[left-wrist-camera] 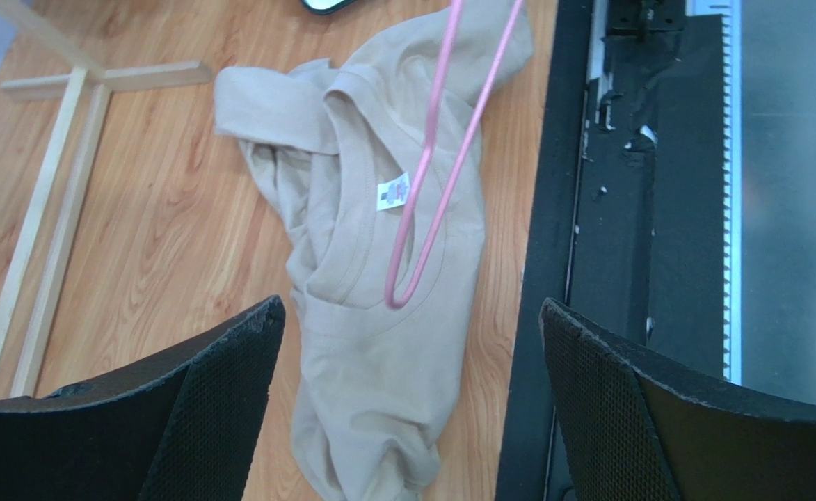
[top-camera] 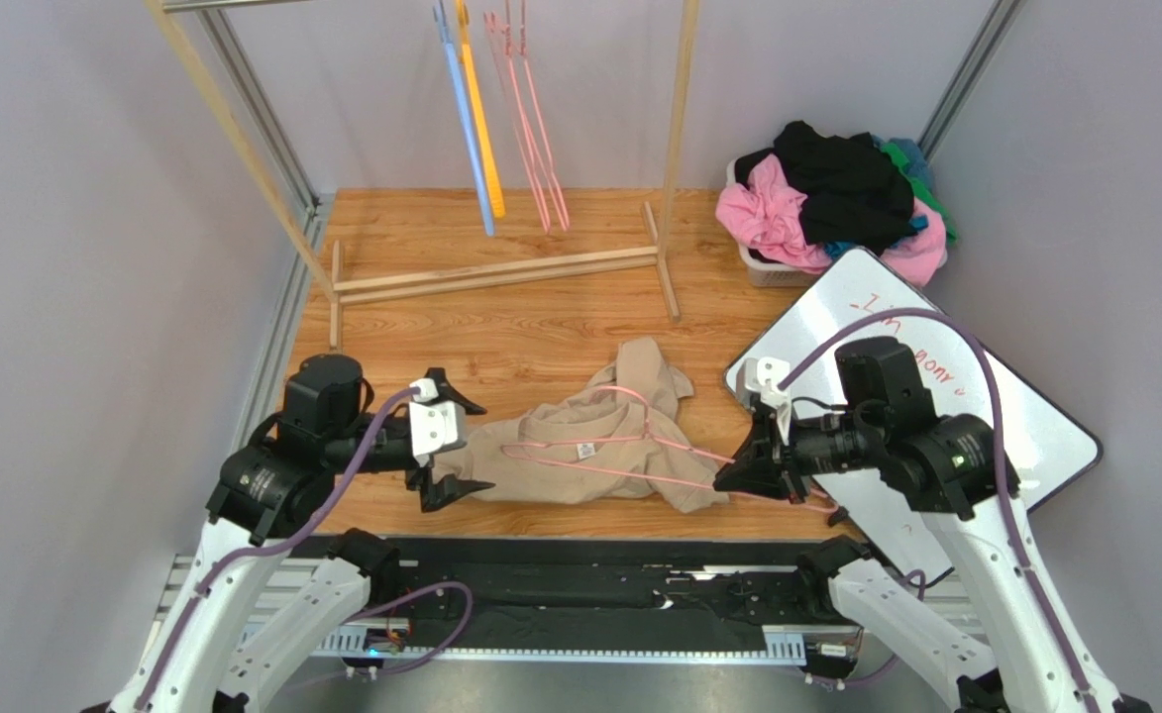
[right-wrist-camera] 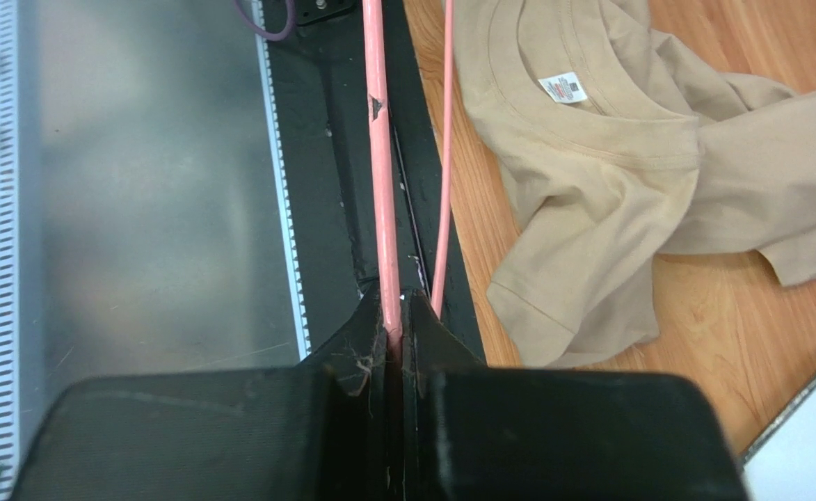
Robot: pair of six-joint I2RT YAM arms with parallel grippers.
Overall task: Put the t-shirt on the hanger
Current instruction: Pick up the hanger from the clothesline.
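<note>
Wood-grain tabletop carries the crumpled tan t-shirt near its 6 o'clock edge, collar up, between the two arms. The left claw hovers at the shirt's 9 o'clock, spread wide with nothing between its fingers. The right claw, at 3 o'clock, is pressed together on one end of the pink wire hanger, whose far tip lies over the collar beside the small white label.
</note>
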